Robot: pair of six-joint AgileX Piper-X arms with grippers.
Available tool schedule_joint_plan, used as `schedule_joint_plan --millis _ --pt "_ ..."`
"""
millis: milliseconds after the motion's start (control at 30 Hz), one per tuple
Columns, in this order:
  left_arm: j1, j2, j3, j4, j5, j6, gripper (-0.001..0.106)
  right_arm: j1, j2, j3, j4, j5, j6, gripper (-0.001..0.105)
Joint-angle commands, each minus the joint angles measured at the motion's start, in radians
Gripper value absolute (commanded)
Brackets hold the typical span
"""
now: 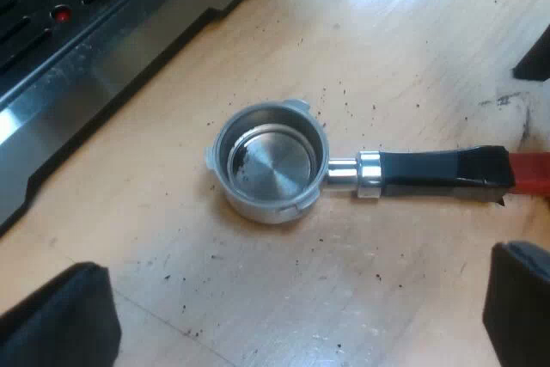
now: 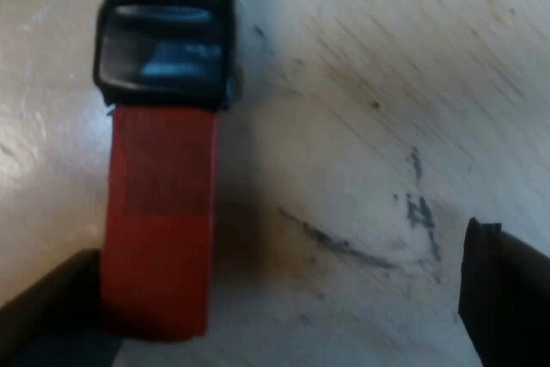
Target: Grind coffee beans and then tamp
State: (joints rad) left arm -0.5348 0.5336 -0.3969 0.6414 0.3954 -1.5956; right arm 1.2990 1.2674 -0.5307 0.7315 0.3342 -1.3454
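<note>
The metal holder [image 1: 271, 163] lies loose on the wooden table, its basket facing up with only a dark smear of grounds inside. Its dark handle [image 1: 434, 172] ends in red [image 1: 533, 171]. My left gripper [image 1: 292, 324] hovers open above the holder, its fingers spread wide on the near side of the basket. My right gripper [image 2: 275, 315] is open low over the table at the handle's red end [image 2: 161, 217]. That red end lies between its fingers, close against one finger [image 2: 51, 320] and well apart from the other [image 2: 507, 290].
The espresso machine's metal drip tray [image 1: 94, 49], with slots and a small red dot [image 1: 61, 14], stands just beyond the basket. Loose coffee grounds speckle the table [image 1: 284, 298] around the holder. Dark scuff marks [image 2: 417, 208] stain the wood near the red end.
</note>
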Motion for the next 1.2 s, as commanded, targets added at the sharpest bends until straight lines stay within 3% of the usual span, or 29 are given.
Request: schedule_joint_plan --millis 33,233,333,533,633,700,933,1200 --pt "-0.006 0.000 -0.007 -0.012 -0.004 -0.001 0.087 -0.005 -0.045 -0.053 0.069 0.000 -0.030 0.081" --pt "-0.006 0.000 -0.026 0.009 -0.026 -0.070 0.087 -0.005 -0.137 -0.133 0.080 0.007 -0.107 0.081" --pt "-0.006 0.000 -0.059 0.045 -0.074 -0.080 0.087 -0.005 -0.174 -0.144 -0.012 0.013 -0.160 0.081" --pt "-0.006 0.000 -0.167 0.145 -0.208 -0.087 0.087 -0.005 -0.187 -0.136 -0.277 -0.002 -0.283 0.081" --pt "-0.006 0.015 -0.223 0.240 -0.343 -0.102 0.087 -0.005 -0.187 -0.102 -0.420 -0.006 -0.327 0.081" --pt "-0.006 0.030 -0.248 0.277 -0.395 -0.097 0.087 -0.005 -0.184 -0.073 -0.499 -0.007 -0.335 0.081" --pt "0.033 0.146 -0.274 0.343 -0.474 -0.105 0.087 -0.003 -0.133 0.034 -0.811 -0.008 -0.335 0.081" --pt "0.152 0.309 -0.274 0.314 -0.474 -0.057 0.087 -0.003 -0.066 0.035 -0.886 -0.010 -0.335 0.081"
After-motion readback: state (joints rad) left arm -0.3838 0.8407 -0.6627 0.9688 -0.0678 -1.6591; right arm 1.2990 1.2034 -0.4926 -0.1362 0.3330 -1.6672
